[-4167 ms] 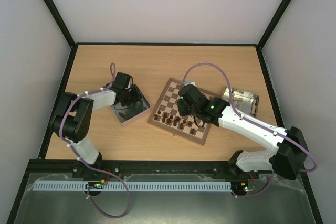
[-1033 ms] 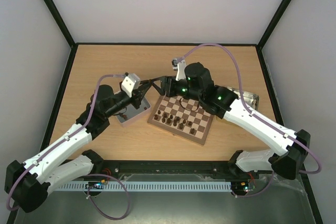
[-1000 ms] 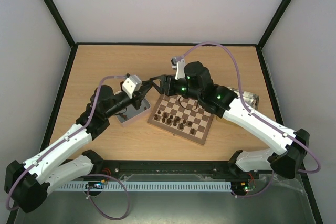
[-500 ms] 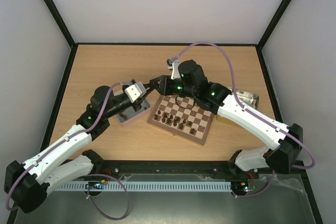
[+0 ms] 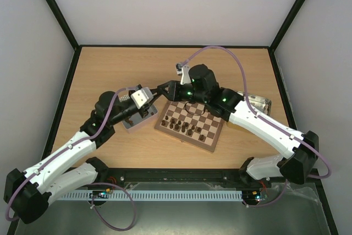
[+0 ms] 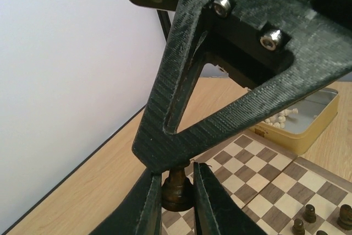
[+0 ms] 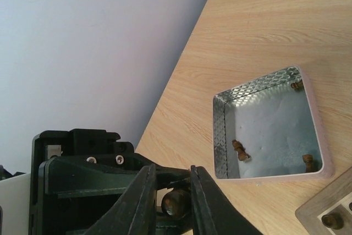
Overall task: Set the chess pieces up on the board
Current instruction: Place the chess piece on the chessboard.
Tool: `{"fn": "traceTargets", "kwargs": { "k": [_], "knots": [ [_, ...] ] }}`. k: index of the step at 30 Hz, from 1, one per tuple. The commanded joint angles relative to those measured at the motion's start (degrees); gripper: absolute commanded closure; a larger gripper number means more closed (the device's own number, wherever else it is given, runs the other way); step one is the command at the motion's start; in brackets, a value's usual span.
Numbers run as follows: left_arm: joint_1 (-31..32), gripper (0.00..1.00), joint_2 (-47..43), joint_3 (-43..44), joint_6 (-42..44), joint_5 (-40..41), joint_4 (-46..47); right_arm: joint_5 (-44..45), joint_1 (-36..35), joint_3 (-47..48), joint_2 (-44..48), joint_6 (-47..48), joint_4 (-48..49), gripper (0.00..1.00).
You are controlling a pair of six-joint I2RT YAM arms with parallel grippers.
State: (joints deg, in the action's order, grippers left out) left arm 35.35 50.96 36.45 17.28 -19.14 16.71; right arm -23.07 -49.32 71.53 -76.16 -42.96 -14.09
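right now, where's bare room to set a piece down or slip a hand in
Bare: far rows of the board toward the yellow tin, and the table strip behind the arms. Crowded: its near rows, full of chess pieces, and its far-left corner by the grey tray, where left gripper and right gripper pinch one piece.

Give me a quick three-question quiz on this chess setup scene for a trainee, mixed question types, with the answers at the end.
1. True or false: the grey tray is empty.
2. What sits between the left jaws? A: a dark chess piece. B: a pale chess piece. C: nothing.
3. Fill in the gap: the yellow-sided tin beyond the board holds ____ pieces.

Key: 1 false; 2 A; 3 pale.
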Motion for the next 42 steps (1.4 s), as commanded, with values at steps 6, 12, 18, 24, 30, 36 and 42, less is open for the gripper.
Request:
{"fn": "traceTargets", "kwargs": {
  "k": [6,12,18,24,30,36,42],
  "knots": [
    [0.13,0.82,0.07,0.41,-2.1,2.15,2.89,-1.21,-0.16,-1.99,1.65,0.3,0.46,0.98],
    [0.1,0.32,0.82,1.14,-11.09,6.96,-0.18,14.64,-0.16,-3.2,2.56,4.7,-5.03,0.98],
    [0.09,0.24,-0.61,-0.18,-26.3,20.75,-4.78,39.26,-0.16,-12.11,6.03,6.2,-13.74,0.98],
    [-0.24,0.18,-2.4,0.36,-37.89,28.1,-11.2,46.44,-0.16,-22.98,11.15,-0.09,-17.72,0.98],
    [-0.48,0.18,0.09,3.33,-41.25,27.34,-16.06,44.73,-0.16,-30.67,13.01,-6.34,-14.59,0.98],
    [-0.47,0.18,0.46,2.98,-40.93,26.59,-15.5,39.79,0.18,-34.8,11.04,-8.0,-9.84,0.98],
    [-0.5,0.17,0.28,2.35,-40.95,26.63,-15.65,36.7,0.54,-37.39,9.46,-8.55,-6.46,0.98]
  ]
}}
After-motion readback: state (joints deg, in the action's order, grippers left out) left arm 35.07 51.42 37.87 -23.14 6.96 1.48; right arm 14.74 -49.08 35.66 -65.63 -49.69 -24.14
